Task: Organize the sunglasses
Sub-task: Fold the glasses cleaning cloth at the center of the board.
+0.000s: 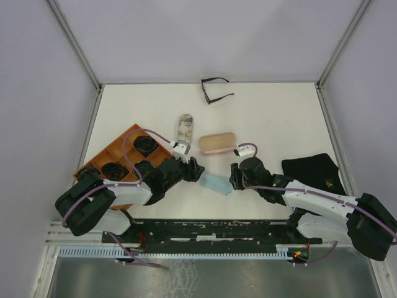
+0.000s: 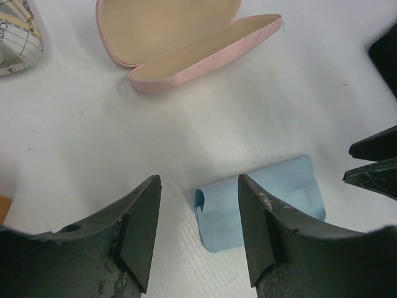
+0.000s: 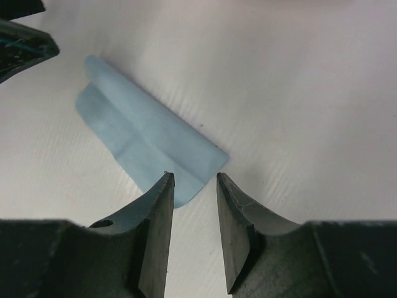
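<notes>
**Stuff you can't really make out from here**

The left arm covers the near part of the orange tray, and the dark stuff in its compartments is too small to call. In the left wrist view, the patterned case and a black thing get cut by the edges. The left hand has a finger over part of the blue cloth.

White table holds sunglasses, pink case, patterned case, blue cloth, tray, pouch.
</notes>
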You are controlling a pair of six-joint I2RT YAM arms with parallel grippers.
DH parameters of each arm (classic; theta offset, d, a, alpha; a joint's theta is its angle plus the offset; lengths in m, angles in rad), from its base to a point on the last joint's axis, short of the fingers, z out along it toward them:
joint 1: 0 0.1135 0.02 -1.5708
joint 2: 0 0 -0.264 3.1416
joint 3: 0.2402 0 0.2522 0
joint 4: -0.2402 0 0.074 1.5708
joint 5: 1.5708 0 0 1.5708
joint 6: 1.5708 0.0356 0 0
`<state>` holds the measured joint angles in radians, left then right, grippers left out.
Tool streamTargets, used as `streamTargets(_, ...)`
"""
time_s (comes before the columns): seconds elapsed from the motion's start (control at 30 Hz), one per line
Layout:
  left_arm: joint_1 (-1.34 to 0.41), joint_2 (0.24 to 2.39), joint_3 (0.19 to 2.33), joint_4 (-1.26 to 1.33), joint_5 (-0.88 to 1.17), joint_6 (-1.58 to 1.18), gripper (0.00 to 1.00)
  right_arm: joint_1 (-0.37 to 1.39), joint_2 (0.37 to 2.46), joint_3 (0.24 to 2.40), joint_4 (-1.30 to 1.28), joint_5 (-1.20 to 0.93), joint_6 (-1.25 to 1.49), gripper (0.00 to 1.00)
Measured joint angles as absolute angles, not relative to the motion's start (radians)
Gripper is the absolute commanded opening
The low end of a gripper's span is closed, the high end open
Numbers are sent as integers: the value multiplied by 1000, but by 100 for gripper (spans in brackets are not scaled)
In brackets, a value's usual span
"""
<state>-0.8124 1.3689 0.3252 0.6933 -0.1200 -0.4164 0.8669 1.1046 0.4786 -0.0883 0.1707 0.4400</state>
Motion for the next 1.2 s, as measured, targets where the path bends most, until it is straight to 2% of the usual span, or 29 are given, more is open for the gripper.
streamTargets(0.17, -806, 1416, 385, 641, -92, -430, 62, 867, 1102, 481, -159, 275, 627, 51)
streamTargets(0.33, -804, 1486, 426, 611, -57, -441, 62, 867, 1102, 481, -193, 304, 767, 52)
streamTargets(0.83, -802, 1558, 447, 599, 4, -449, 60, 831, 1249, 487, -162, 276, 855, 45)
streamTargets(1.1, -799, 1565, 448, 600, 9, -449, 59, 772, 1318, 508, -88, 193, 849, 34)
streamTargets(1.2, -796, 1565, 448, 599, 10, -449, 59, 758, 1342, 522, -75, 165, 847, 27)
